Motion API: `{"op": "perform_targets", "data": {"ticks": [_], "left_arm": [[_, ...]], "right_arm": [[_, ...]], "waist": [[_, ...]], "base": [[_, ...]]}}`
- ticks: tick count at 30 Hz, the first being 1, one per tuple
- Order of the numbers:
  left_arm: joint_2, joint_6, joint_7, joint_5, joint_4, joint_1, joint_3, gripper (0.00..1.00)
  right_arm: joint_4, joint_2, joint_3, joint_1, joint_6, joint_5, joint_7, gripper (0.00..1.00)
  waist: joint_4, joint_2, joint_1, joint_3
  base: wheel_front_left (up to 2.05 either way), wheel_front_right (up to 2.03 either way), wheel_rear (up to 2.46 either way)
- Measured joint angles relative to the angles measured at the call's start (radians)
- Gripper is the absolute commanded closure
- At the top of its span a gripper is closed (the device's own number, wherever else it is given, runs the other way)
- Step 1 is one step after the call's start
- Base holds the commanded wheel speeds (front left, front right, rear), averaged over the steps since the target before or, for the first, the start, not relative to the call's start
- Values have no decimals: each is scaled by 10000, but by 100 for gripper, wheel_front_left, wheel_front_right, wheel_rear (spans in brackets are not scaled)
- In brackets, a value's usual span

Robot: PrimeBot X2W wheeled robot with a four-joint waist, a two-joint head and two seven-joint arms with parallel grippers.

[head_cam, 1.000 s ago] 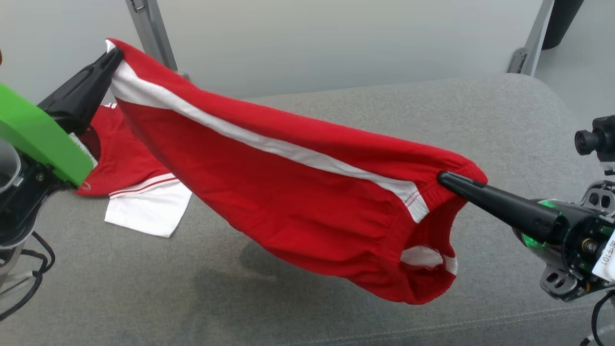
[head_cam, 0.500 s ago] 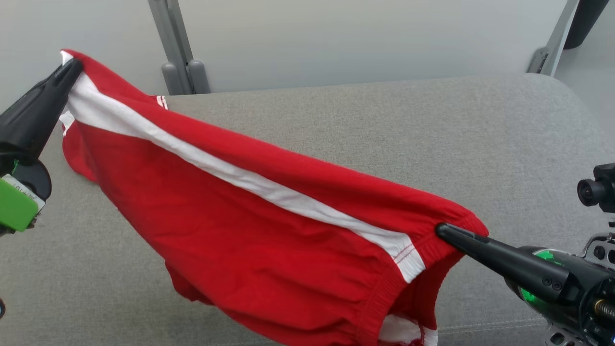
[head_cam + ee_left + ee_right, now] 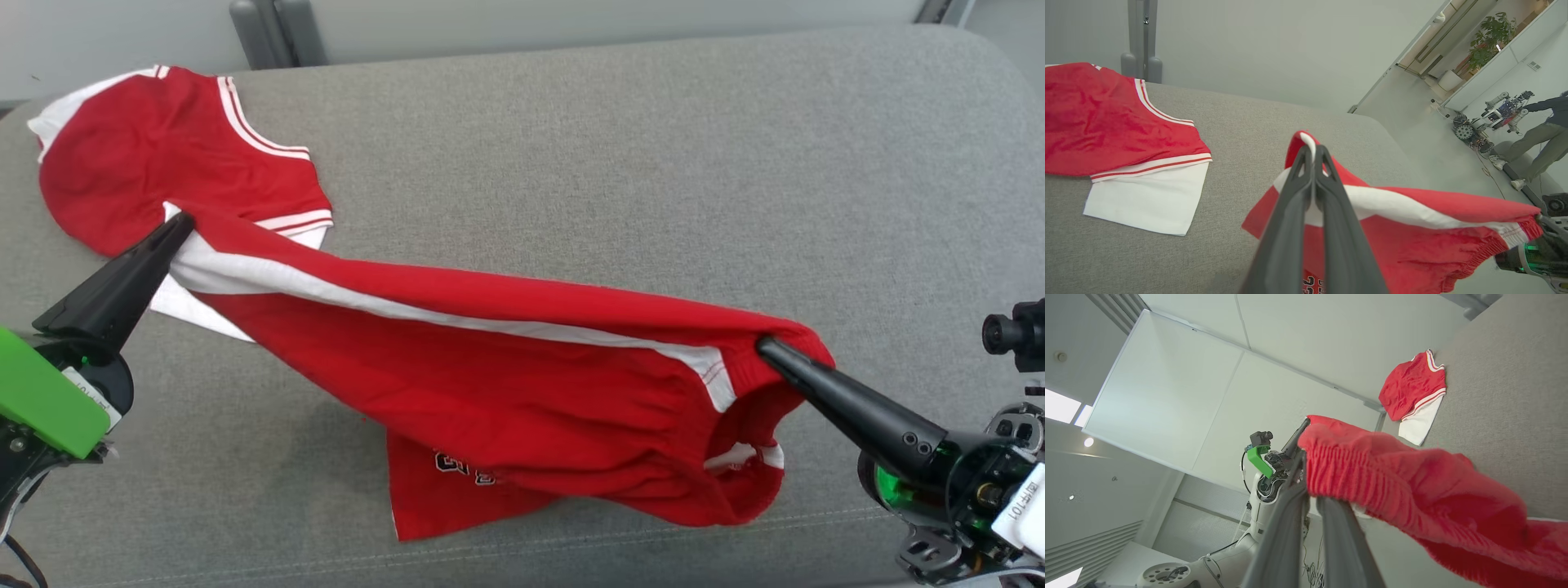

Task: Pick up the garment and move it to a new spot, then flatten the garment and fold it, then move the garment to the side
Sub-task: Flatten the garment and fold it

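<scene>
A pair of red shorts (image 3: 506, 367) with a white side stripe hangs stretched between my two grippers above the grey cushion. My left gripper (image 3: 181, 224) is shut on the leg-hem end at the left, pinching the white stripe (image 3: 1312, 149). My right gripper (image 3: 767, 347) is shut on the elastic waistband at the right, seen bunched over the fingers (image 3: 1327, 486). The lower leg of the shorts, with dark lettering (image 3: 461, 467), droops onto the cushion near the front.
A red jersey with white trim (image 3: 163, 155) lies flat at the cushion's back left, close behind my left gripper. The grey upholstered surface (image 3: 653, 163) stretches wide to the right. A person and another robot stand far off (image 3: 1531, 134).
The head camera has tilted down, bringing more of the jersey into view. The shorts are lower, their bottom leg now touching the cushion, and both grippers keep their hold.
</scene>
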Motion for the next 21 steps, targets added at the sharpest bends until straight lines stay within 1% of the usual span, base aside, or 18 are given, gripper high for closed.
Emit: {"op": "perform_targets", "data": {"ticks": [4, 5, 10, 12, 15, 19, 21], "left_arm": [[-77, 0, 36, -17, 35, -31, 40, 100], [-180, 0, 42, -17, 58, -127, 54, 100], [-385, 0, 207, -12, 311, -996, 77, 100], [-554, 0, 303, -8, 464, -1403, 52, 100], [-765, 0, 499, 113, 729, -2033, -163, 100], [-1103, 0, 788, 314, 1206, -2950, -497, 95], [-1216, 0, 963, 623, 1530, -3384, -681, 95]], "right_arm": [[531, 293, -46, -95, 2, -276, -380, 100], [871, 431, -117, -231, 0, -468, -604, 100], [1643, 803, -153, -1006, 2, -844, -999, 100], [1994, 976, -157, -1368, 0, -966, -1202, 100], [2499, 1304, -104, -1924, -6, -1218, -1465, 100], [3156, 1768, 54, -2785, -15, -1446, -1797, 100], [3438, 1933, 146, -3261, -17, -1616, -1939, 100]], "waist": [[-211, 0, 0, 523], [-340, 0, 0, 786], [-677, 0, 0, 1459], [-805, 0, 0, 1739], [-978, 0, 0, 2168], [-1170, 0, 0, 2755], [-1252, 0, 1, 3047]], "base": [[0, 0, 0], [0, 0, 0], [0, 0, 0], [0, 0, 0], [0, 0, 0], [0, 0, 0], [0, 0, 0]]}}
